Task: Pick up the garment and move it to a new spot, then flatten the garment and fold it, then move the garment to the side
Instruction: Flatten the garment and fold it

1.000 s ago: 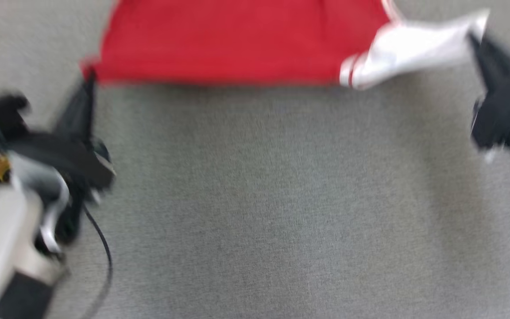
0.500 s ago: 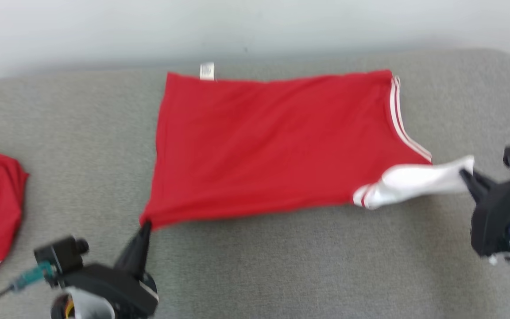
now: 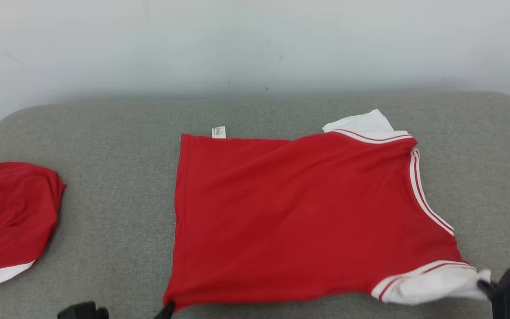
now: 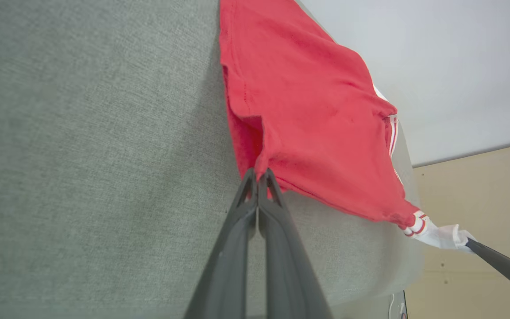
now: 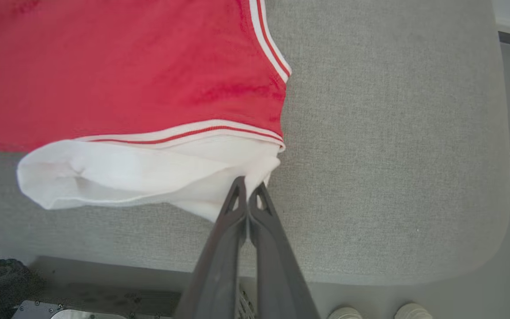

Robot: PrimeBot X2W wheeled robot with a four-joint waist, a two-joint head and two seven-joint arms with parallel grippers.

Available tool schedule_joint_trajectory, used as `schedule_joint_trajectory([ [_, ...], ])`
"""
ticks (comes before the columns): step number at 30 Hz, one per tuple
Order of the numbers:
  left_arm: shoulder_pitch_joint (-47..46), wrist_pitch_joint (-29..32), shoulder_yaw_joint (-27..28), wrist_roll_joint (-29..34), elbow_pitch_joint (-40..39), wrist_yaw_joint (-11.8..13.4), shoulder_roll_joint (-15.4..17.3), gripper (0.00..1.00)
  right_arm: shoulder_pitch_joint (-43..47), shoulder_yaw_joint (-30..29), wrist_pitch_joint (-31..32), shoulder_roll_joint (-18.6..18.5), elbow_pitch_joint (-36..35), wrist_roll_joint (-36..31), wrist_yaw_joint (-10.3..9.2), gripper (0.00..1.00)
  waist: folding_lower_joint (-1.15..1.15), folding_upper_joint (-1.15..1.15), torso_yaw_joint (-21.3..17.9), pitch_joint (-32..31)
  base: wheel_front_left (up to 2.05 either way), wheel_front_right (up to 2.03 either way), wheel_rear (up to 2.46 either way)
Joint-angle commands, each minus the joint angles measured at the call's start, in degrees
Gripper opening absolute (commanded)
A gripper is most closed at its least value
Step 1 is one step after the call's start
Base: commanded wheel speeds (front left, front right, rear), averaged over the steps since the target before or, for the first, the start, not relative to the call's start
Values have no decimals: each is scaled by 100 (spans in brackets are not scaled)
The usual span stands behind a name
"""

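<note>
Along the near edge of the grey fabric-covered counter (image 3: 104,133), the left gripper (image 4: 258,177) is pinched fully closed on the near left hem corner of the red short-sleeved knit shirt with white sleeves and striped trim (image 3: 290,212). The right gripper (image 5: 247,188) is clamped just as tight on the cuff of the near white sleeve (image 5: 126,168) at the right. At both pinches the cloth peaks up and drapes away in soft folds. That suggests a light, limp fabric that will follow any pull, stretch a little and wrinkle rather than slide as a sheet. It seems in no way fragile, though so thin a bite could slip free. Seamed corners, cuffs and hems look like the firmest places to hold it. Farther back the shirt body lies spread and mostly flat near the middle of the counter, with its far white sleeve (image 3: 365,124) and a small white label (image 3: 218,132) at the far edge. Well apart at the left lies a crumpled second red garment (image 3: 11,212), and a pale wall (image 3: 255,44) rises behind.
</note>
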Motion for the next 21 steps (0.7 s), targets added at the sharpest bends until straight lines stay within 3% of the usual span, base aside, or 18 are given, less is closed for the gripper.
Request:
schedule_joint_trajectory([
  [1, 136, 61, -24, -45, -43, 36, 34, 0, 179, -83, 174, 97, -113, 38, 4, 0, 1, 1, 3, -34, 0, 0, 0],
  [7, 475, 436, -275, 20, -154, 241, 286, 0, 673, -371, 935, 414, -576, -73, 4, 0, 1, 1, -69, -32, 0, 0, 0],
  [12, 573, 324, -263, 209, -123, 410, 386, 0, 946, -515, 1270, 608, -782, -60, 4, 0, 1, 1, -105, -5, 0, 0, 0],
  [18, 480, 207, -236, 239, -88, 413, 294, 0, 868, -457, 1051, 624, -969, 82, 4, 0, 1, 1, -143, 39, 0, 0, 0],
  [21, 337, 92, -173, 212, -138, 348, 192, 0, 544, -369, 415, 550, -956, 71, 4, 0, 1, 1, -166, 88, 0, 0, 0],
])
